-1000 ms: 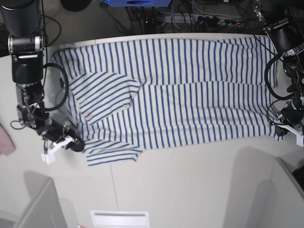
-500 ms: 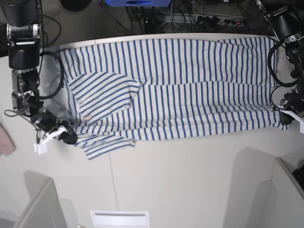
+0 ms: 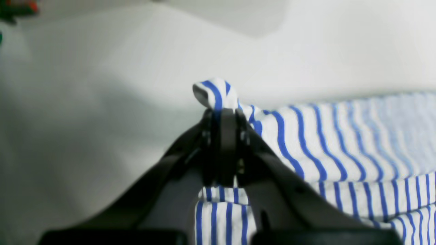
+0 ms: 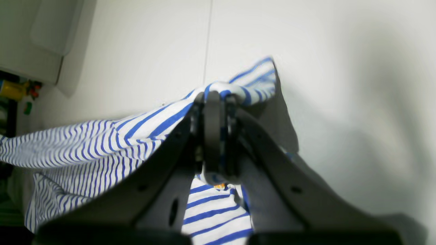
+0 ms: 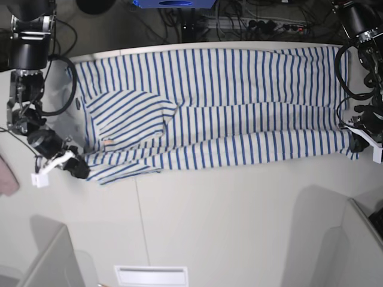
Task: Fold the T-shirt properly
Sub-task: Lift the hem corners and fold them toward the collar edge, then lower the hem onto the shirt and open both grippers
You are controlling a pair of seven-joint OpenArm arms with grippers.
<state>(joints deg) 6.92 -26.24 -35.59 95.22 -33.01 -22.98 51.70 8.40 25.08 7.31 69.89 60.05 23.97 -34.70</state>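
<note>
The white T-shirt with blue stripes (image 5: 221, 107) lies spread across the back of the table, with one sleeve folded over the body at left. A small orange mark (image 5: 109, 142) shows near that sleeve. My right gripper (image 5: 78, 170) is shut on the shirt's front-left corner (image 4: 252, 81), with cloth bunched between its jaws (image 4: 213, 98). My left gripper (image 5: 359, 143) is shut on the shirt's front-right corner, and a striped fold (image 3: 213, 90) sticks out past its tips (image 3: 221, 112). The front edge runs taut between the two grippers.
A pink cloth (image 5: 7, 176) lies at the table's left edge. A white slotted panel (image 5: 151, 275) sits at the front edge. Grey partitions stand at front left (image 5: 48, 263) and front right (image 5: 359, 251). Cables (image 5: 257, 25) run behind the table.
Both grippers have moved toward the back of the table with the shirt's front corners. The right gripper also went left. The front edge has drawn straighter and the loose sleeve flap has flattened.
</note>
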